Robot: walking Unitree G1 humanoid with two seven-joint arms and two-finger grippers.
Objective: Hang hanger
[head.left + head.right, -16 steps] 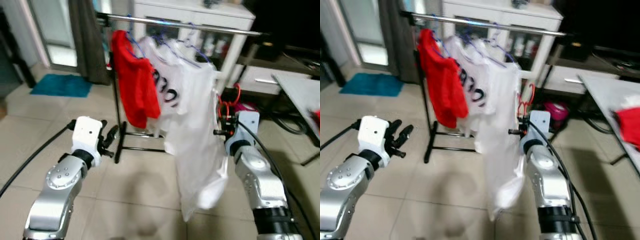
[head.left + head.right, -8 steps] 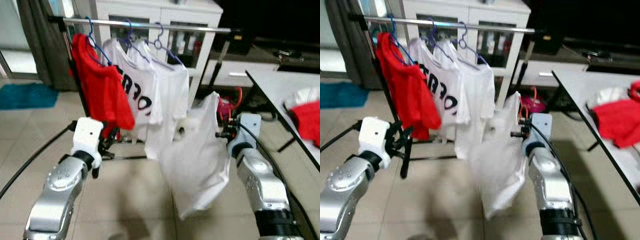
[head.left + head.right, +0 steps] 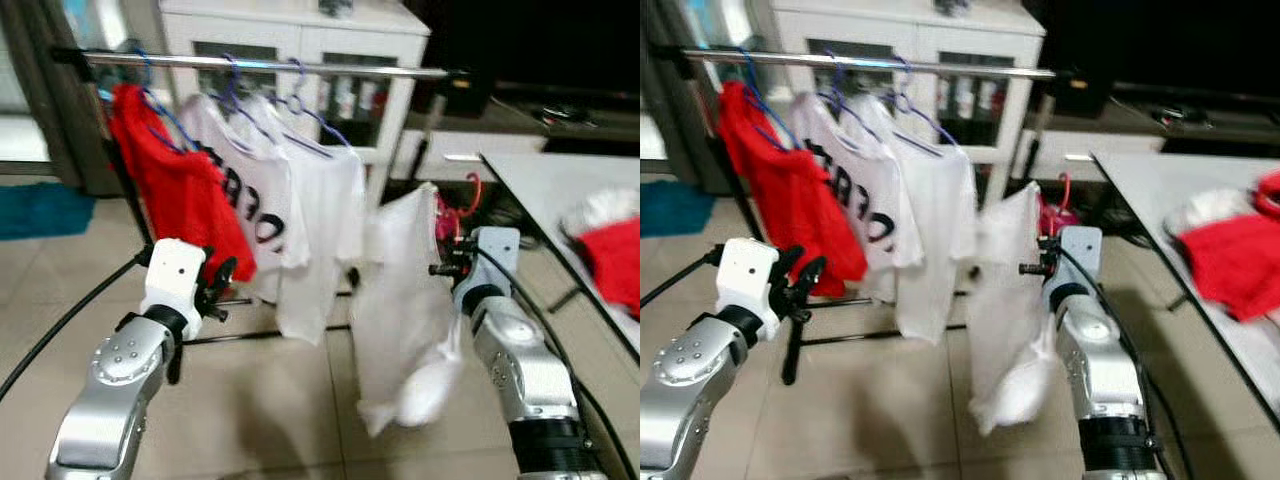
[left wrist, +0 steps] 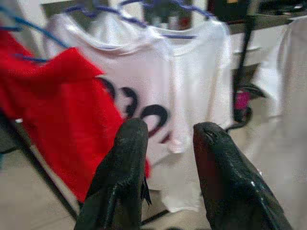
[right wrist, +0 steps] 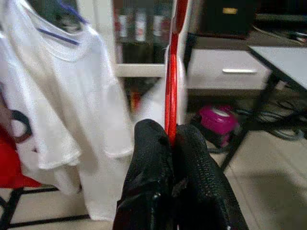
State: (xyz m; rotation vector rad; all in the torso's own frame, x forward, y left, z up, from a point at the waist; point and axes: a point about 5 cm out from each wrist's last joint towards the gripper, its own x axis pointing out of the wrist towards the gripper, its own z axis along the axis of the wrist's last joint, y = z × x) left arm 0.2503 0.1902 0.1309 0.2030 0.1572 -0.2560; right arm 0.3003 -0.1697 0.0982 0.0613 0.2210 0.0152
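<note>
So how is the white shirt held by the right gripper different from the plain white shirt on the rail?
The held white shirt hangs from a red hanger pinched in the right gripper, off the rail; it looks bunched. The plain white shirt on the rail hangs from a blue hanger, spread flat. Both are white.

Both eye views motion-blurred; edges of all garments soft.

White shirt (image 3: 405, 300) covers most of the red hanger (image 5: 171, 72); its hook is cut off at the frame edge in the right wrist view. Shirt's lower part is a blurred lump, shape unclear.

Black print on the middle shirt (image 3: 250, 200) partly folded in, unreadable.

Rail (image 3: 270, 64): left end lost in dark blur. Blue hangers (image 3: 310, 105) show as smeared loops.

Red cloth (image 3: 1235, 255) on the table (image 3: 1140, 180) is cut off at the frame edge; what garment it is cannot be told.

Cabinet (image 3: 330, 40) contents too blurred to identify.
</note>
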